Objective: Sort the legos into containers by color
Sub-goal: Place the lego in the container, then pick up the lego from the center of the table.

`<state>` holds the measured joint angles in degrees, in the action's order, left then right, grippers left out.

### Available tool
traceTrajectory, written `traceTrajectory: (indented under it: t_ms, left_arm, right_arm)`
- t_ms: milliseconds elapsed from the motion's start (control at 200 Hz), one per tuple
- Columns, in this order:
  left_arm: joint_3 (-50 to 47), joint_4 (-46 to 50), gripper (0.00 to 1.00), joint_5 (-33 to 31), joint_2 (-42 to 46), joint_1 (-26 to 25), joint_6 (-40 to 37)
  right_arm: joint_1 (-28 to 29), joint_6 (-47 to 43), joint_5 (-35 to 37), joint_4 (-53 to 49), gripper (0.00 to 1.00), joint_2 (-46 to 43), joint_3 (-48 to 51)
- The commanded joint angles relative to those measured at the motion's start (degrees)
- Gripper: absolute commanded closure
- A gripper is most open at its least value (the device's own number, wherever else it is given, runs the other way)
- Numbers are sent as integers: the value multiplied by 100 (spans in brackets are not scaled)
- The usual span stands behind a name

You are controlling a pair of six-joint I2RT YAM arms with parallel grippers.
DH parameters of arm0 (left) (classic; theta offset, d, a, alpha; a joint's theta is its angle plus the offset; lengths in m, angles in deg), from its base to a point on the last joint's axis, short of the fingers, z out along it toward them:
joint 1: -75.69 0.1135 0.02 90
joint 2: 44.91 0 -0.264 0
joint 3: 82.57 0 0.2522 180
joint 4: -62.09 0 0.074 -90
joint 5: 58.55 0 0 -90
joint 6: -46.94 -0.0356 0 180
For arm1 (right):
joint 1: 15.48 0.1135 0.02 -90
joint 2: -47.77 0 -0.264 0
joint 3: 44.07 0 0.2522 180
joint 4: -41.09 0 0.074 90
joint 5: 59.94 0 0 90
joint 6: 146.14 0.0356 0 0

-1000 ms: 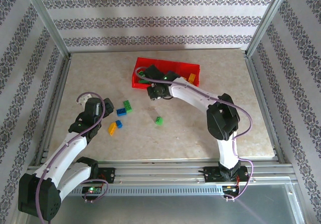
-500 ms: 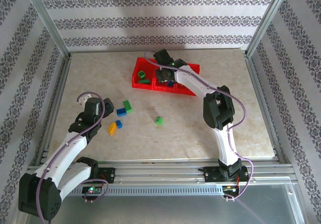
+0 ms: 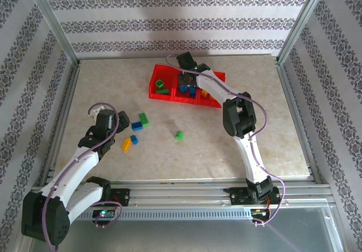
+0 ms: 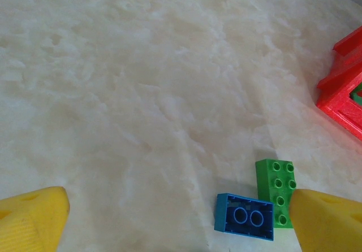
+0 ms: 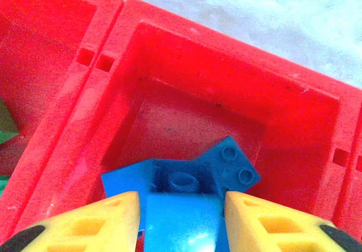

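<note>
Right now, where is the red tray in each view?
Top external: red tray at the table's far centre, under the right claw.
Left wrist: the tray's corner at the right edge, beyond a green brick.
Right wrist: its middle compartment, close below the claw, blue bricks inside.
Shared landmark: the pale marbled tabletop.

High rear overview, close wrist views, tray likely shared

Walls: pale wallpaper w/ dark floral bands, rear and both sides. Frame: bare aluminium posts at rear corners, ribbed aluminium rail along near edge. Beige marble-look desk, matt finish. Lighting even, shadows soft.
</note>
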<state>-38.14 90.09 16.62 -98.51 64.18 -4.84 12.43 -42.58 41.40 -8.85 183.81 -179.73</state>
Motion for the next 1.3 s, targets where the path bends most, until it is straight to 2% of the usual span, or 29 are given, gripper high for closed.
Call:
traceTrajectory:
  t_ms: [0,70,265,480,605,789,1004,1294]
  left_arm:
    - [184,48,0,63,-22,81,-25]
    - [202,45,0,94,-53,81,-33]
    - [310,53,0,262,-190,79,-151]
    - [506,122,0,578,-338,80,-405]
    - [694,191,1,802,-560,83,-546]
    - [1072,272,4,1267,-1220,72,-722]
    - [1767,502,10,1736,-2393,-6,-931]
    - [2617,665,18,1760,-3715,-210,-1068]
  right_arm:
    - [-57,-38,80,50,50,108,-228]
    - [-57,-47,71,43,45,97,-237]
    - [-40,-47,37,-3,41,-91,-172]
    - [52,6,27,15,35,-608,177]
    - [138,89,61,80,28,-1024,580]
    - [276,268,129,271,14,-1797,1449]
    - [391,587,329,491,2,-2857,2684]
    - [460,1210,486,665,2,-4207,4300]
